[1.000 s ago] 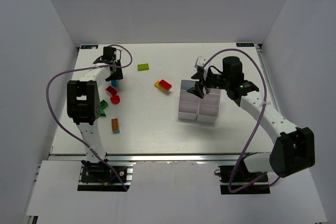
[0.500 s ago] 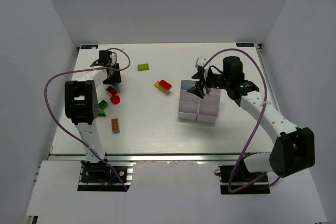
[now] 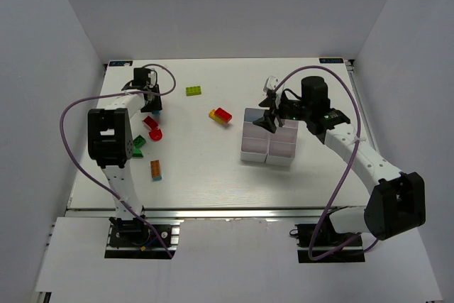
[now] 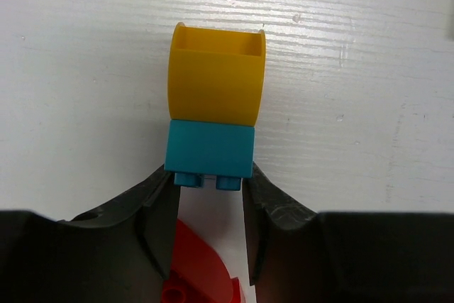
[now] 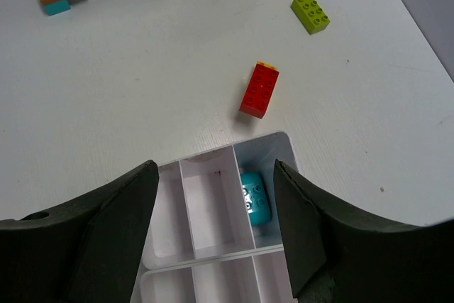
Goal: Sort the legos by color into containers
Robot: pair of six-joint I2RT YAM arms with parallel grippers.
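- Top external: against 1.0 s ago, the left gripper (image 3: 150, 103) has come down slightly. The right gripper (image 3: 268, 120) and the loose bricks lie as before.
- Left gripper: it is close to the left table edge, with two red pieces (image 3: 152, 128) just on its near side.
- Open room: bare table lies between the lime brick (image 3: 194, 91), the orange stack (image 3: 155, 169) and the containers (image 3: 255, 154).
- Red brick (image 3: 223, 114): it lies near the containers' far-left corner, not touching them.
- Left wrist: the fingers (image 4: 159, 211) flank the studded end of a cyan brick (image 4: 210, 148), and a yellow piece (image 4: 216, 79) is joined to its far end. The fingers touch the brick's near corners, but whether they clamp it cannot be told.
- Right wrist: the right gripper's fingers are spread wide, holding nothing, above the containers. A binned brick (image 5: 253, 200), cyan, lies in the corner bin nearest the red brick.
- View differences: the top view hides the binned brick under the right gripper and does not resolve the cyan-yellow pair.
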